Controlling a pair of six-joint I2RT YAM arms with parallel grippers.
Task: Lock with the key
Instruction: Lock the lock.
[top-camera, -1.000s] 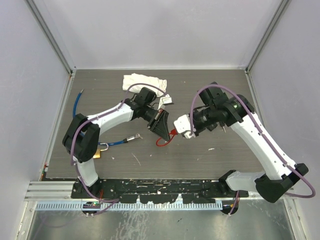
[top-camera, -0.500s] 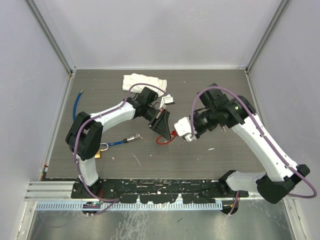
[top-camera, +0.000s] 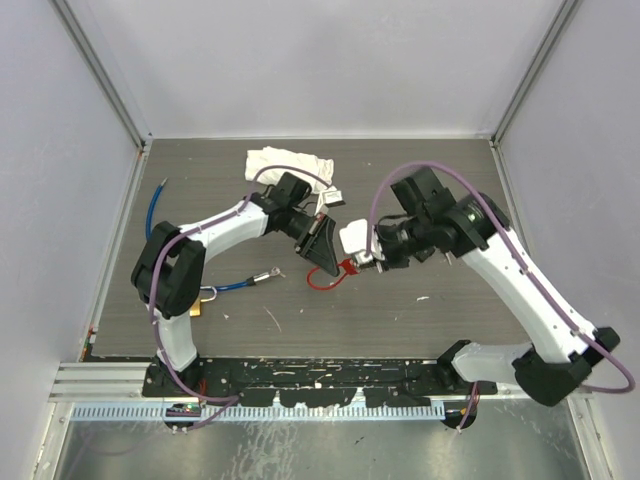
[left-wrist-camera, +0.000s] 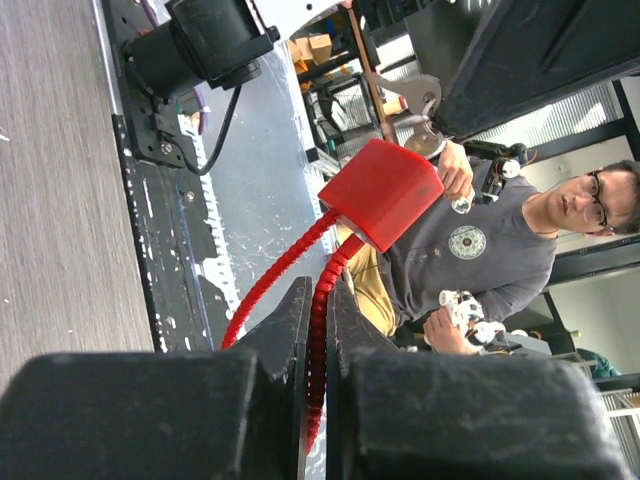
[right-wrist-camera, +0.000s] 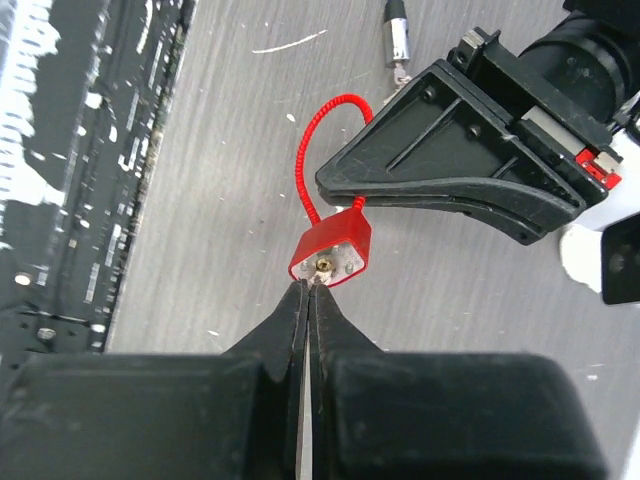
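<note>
Centre frame, left fingers (left-wrist-camera: 150, 415) clamp the red lock's (right-wrist-camera: 331, 252) cable (left-wrist-camera: 318, 330); right fingers (right-wrist-camera: 200, 420), pressed together, pinch a key (left-wrist-camera: 408, 92) at its keyhole (right-wrist-camera: 324, 264).

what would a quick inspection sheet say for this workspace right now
surface: dark wood-grain table, with pale scuffs and specks
job's things: red cable lock held between the two arms; key at its keyed face
clutter: white cloth at the far side; small white connector; brass-coloured item by the left arm's base
grippers: left gripper shut on the lock's cable; right gripper shut on the key, tips at the keyhole
cables: blue cable at the left edge; second blue cable with a metal end; purple wiring along the arms
surroundings: white walls; person in grey shirt beyond the near edge
</note>
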